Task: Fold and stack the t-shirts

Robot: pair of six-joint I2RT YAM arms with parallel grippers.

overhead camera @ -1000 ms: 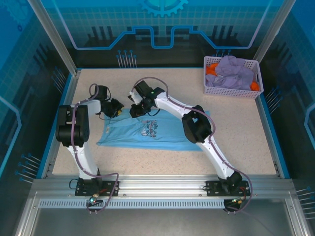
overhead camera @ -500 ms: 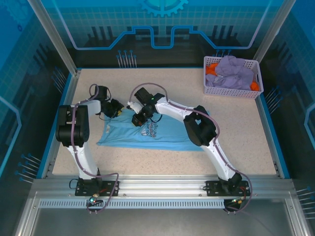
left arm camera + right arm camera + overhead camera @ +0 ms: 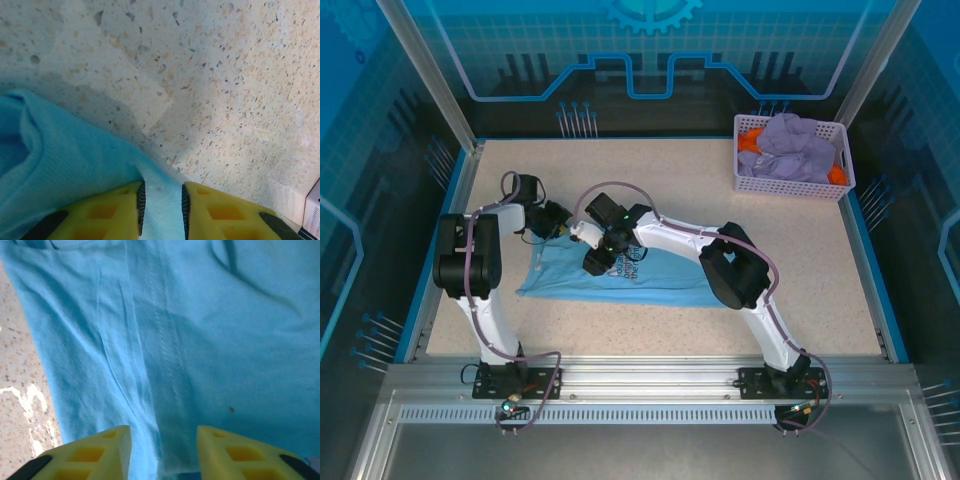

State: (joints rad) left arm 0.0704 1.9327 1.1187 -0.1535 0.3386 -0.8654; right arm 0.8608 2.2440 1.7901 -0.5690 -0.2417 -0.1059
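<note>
You get bright, even light from above; shadows on the table [image 3: 820,280] are soft. Close up, shirt [image 3: 200,340] folds read crisp, a grey shadow bordering them. Yellow fingers [image 3: 95,452] slightly blurred.

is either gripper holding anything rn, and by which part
The left gripper holds nothing, its fingers part open at the light sky-blue cloth t-shirt's far left edge; the right gripper holds nothing.
</note>
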